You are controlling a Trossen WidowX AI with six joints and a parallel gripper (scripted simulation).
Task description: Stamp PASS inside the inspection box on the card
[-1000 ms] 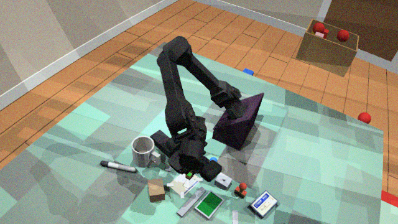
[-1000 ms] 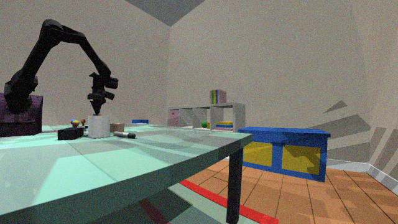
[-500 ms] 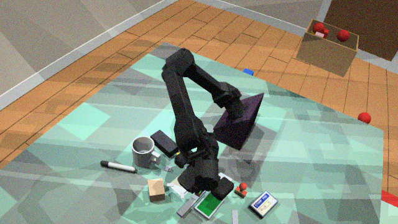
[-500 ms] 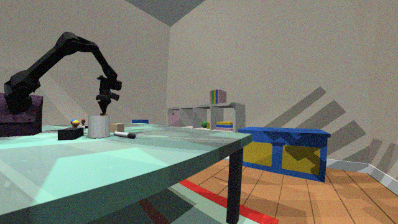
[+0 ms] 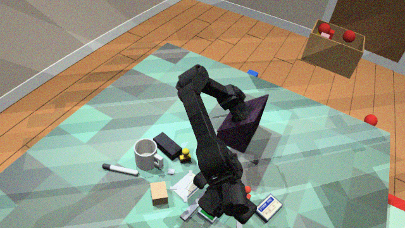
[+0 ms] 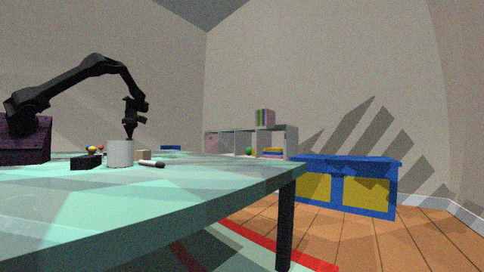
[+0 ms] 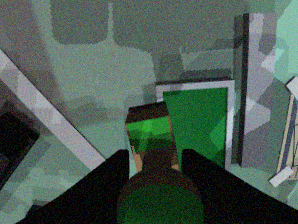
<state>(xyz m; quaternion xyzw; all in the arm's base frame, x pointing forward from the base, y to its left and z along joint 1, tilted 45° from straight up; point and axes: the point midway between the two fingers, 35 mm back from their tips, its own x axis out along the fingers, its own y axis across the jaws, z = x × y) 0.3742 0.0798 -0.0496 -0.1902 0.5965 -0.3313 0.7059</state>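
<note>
One mug (image 5: 145,154), one marker (image 5: 119,169), one ink pad (image 5: 207,214), one card (image 5: 186,186), four knobbed stamps.
</note>
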